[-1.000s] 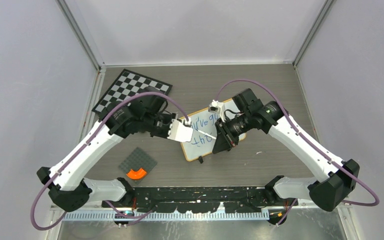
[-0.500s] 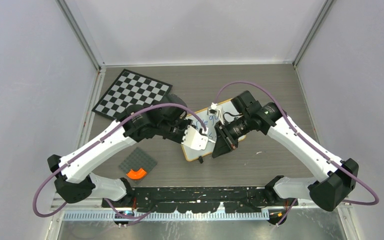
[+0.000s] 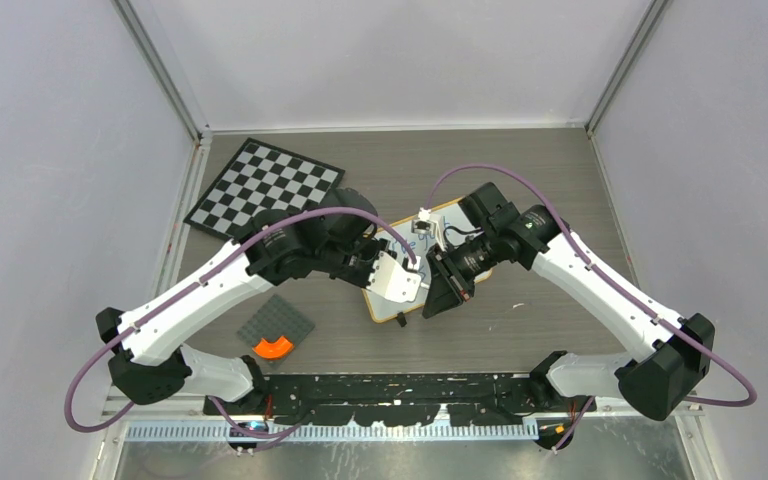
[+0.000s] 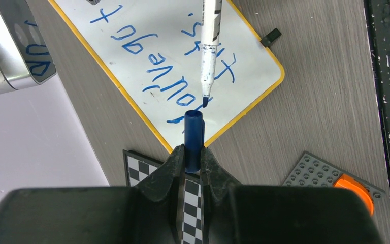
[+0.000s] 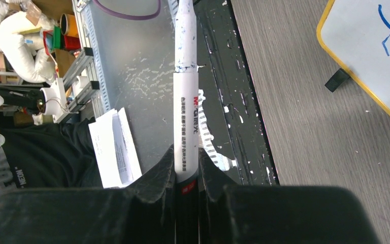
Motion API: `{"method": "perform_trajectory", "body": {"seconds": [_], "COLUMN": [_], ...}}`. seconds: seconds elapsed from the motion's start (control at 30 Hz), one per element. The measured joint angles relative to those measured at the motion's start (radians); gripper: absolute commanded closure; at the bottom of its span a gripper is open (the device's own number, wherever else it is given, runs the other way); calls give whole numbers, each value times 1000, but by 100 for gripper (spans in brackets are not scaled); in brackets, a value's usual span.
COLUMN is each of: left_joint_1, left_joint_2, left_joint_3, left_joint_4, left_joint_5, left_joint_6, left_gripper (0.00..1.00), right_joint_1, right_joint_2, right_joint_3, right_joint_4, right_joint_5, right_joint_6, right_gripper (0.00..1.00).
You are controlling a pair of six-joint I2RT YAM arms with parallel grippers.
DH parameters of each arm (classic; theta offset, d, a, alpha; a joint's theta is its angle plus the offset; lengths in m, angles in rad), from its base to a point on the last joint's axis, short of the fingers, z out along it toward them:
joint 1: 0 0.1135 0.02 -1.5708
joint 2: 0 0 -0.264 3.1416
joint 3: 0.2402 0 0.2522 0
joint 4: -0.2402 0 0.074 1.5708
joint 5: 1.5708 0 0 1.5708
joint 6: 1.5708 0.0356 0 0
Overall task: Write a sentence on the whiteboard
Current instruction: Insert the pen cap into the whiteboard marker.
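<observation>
Firstly, table point(image 3: 560, 180): grey wood-grain top. I logged everything below as resting on it or held well above it.

Chessboard point(image 3: 263, 183): far left, lying flat and askew, well apart from the work. I judged it no part of the job.

Whiteboard point(image 4: 152, 61): mid-table, between the two arms, flat and turned at an angle. It had a yellowish rim and one black clip foot point(image 4: 270, 37) showing at its edge. Several lines of blue handwriting covered its face, so I judged the sentence largely written.

Studded plate point(image 3: 276, 325): grey, near left, with an orange piece point(image 3: 274, 347) on its near edge. Neither arm was touching it.

Marker point(image 5: 185, 112): white barrel with printed lettering. The right gripper point(image 5: 186, 152) clenched it by the rear end, so the barrel ran straight out from the fingers. The blue tip hung over the board, not touching it, and pointed toward the cap's open mouth with a small gap left between them.

Cap point(image 4: 193, 140): dark blue. The left gripper point(image 4: 193, 151) pinched it by the base, jaws nearly closed around it, mouth outward. I judged both were held this way to line up for recapping. The risk was the tip missing the mouth and smearing ink.
</observation>
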Motion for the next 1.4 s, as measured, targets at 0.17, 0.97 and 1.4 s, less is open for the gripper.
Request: {"method": "perform_trajectory", "body": {"seconds": [0.17, 0.97, 1.4], "left_joint_1": [-6, -32, -42], "left_joint_2": [0, 2, 30], "left_joint_3": [0, -18, 3], "left_joint_4": [-3, -20, -22], "left_joint_5": [9, 0, 13], "left_joint_6": [0, 7, -6], "left_gripper": [100, 100, 100], "right_joint_1": [0, 4, 15], "right_joint_2": [0, 0, 2], "right_joint_3": [0, 0, 0], "right_joint_4": [0, -16, -24], "right_joint_5": [3, 8, 26], "right_joint_6": [0, -12, -27], "right_gripper": [100, 100, 100]}}
